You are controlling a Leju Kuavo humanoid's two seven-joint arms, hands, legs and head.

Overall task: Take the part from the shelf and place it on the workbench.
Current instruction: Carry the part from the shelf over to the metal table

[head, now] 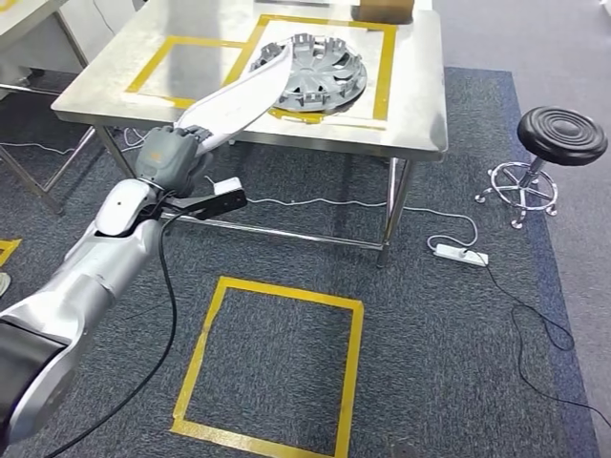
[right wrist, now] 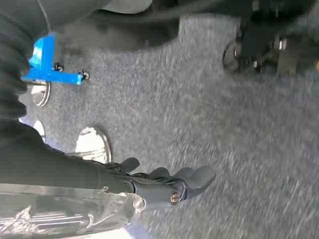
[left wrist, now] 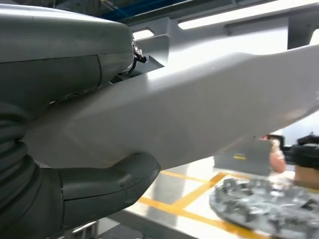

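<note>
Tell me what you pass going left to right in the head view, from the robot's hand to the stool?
Left hand holding the long white part → silver wheel cover on the workbench → white power strip on the carpet → black round stool.

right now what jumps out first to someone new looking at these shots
The long white part that the left hand grips, reaching over the near edge of the steel workbench. Just past its tip, a silver wheel cover lies inside the workbench's yellow tape outline.
</note>
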